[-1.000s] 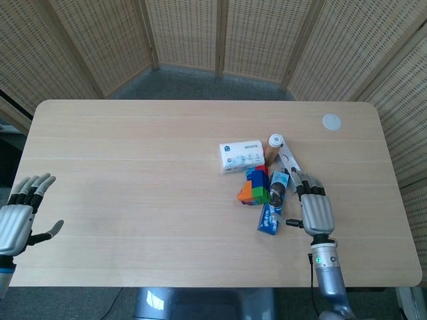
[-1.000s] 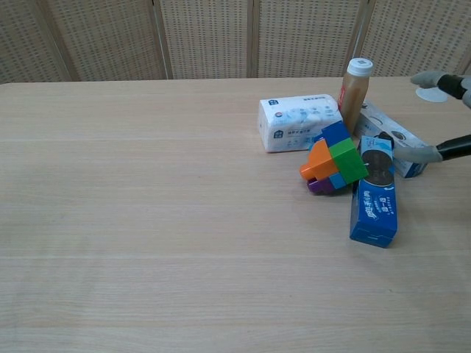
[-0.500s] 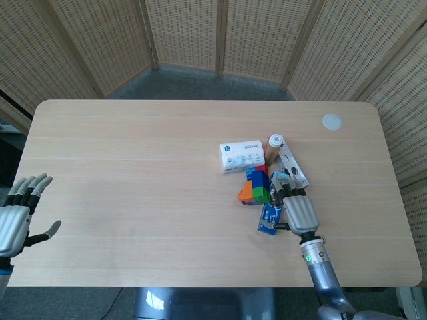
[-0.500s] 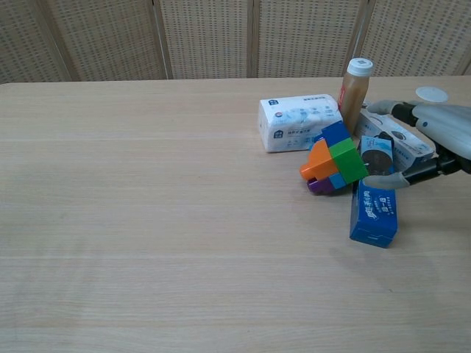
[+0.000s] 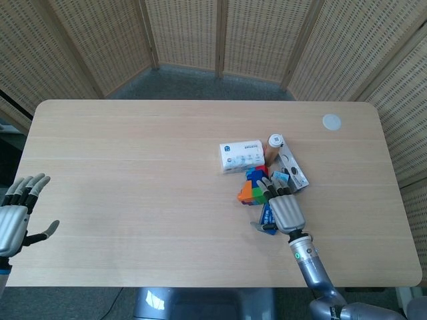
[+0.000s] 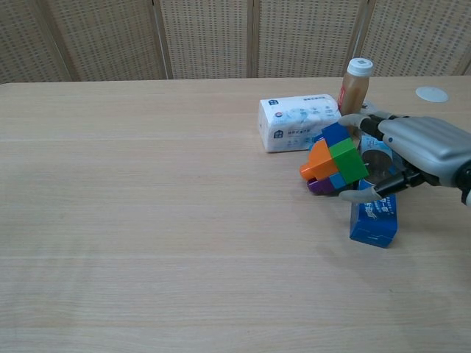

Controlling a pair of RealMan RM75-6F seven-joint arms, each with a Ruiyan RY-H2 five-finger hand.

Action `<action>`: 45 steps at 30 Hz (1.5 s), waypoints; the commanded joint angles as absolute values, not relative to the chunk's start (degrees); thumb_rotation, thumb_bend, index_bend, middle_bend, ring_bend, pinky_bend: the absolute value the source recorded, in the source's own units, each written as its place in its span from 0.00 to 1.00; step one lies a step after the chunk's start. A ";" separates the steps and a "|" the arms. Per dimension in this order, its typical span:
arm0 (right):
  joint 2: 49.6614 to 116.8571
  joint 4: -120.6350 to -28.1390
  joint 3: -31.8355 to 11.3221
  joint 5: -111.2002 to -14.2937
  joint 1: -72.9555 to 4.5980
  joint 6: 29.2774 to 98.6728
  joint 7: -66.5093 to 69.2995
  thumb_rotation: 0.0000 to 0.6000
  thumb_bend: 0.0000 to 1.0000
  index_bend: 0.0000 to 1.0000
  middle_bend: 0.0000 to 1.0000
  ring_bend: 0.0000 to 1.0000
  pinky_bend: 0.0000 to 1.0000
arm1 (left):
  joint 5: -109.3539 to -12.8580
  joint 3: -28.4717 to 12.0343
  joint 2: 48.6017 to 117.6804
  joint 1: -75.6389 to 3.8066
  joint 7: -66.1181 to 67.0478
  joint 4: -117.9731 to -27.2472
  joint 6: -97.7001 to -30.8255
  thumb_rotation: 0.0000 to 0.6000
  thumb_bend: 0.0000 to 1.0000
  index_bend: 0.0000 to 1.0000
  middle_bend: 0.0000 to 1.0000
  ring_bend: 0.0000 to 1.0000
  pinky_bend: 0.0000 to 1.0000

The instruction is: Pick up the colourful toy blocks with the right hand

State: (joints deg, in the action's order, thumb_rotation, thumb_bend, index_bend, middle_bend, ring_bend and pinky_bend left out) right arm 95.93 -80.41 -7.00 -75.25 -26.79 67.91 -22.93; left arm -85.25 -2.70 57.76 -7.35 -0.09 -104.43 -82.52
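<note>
The colourful toy blocks (image 6: 335, 159) are a joined clump of orange, green, blue and purple pieces, lying mid-right on the table (image 6: 147, 220) and also showing in the head view (image 5: 253, 187). My right hand (image 6: 421, 149) sits just right of them, over a blue box. Its fingers (image 6: 362, 120) reach past the far side of the clump and its thumb (image 6: 363, 194) lies along the near side, spread apart and not closed on it. The same hand (image 5: 281, 208) appears in the head view. My left hand (image 5: 16, 217) hovers open at the table's left edge.
A white tissue pack (image 6: 299, 121) lies just behind the blocks, with a brown bottle (image 6: 356, 84) upright beside it. A blue box (image 6: 374, 218) lies under my right hand, and a white-and-blue carton (image 5: 294, 171) is behind it. A small white disc (image 5: 331, 121) sits far right.
My right hand has slid leftward from the table's right side to the blocks, its fingers and thumb now on either side of them. The blocks have not moved. The left hand stayed almost still.
</note>
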 commanded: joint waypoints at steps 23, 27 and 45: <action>100.46 -68.88 -9.54 -77.03 -33.58 60.42 -17.53 0.56 0.00 0.00 0.00 0.00 0.00 | -85.35 -2.54 56.97 -6.58 -0.34 -104.95 -83.69 1.00 0.32 0.08 0.02 0.00 0.00; 100.47 -67.59 -10.24 -76.57 -35.14 58.65 -17.18 0.57 0.00 0.00 0.00 0.00 0.00 | -85.23 -2.48 56.86 -6.38 -0.49 -104.96 -83.82 1.00 0.32 0.08 0.02 0.00 0.00; 98.60 -63.05 -10.80 -72.75 -40.41 48.87 -16.00 0.57 0.00 0.00 0.00 0.00 0.00 | -84.77 -2.71 56.83 -6.38 -0.56 -105.07 -83.62 1.00 0.32 0.08 0.02 0.00 0.00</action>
State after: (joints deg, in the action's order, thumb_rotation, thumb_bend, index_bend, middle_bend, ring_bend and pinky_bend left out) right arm 98.62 -63.12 -10.73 -72.85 -40.33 48.96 -16.05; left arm -84.78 -2.70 56.83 -6.37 -0.55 -105.07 -83.63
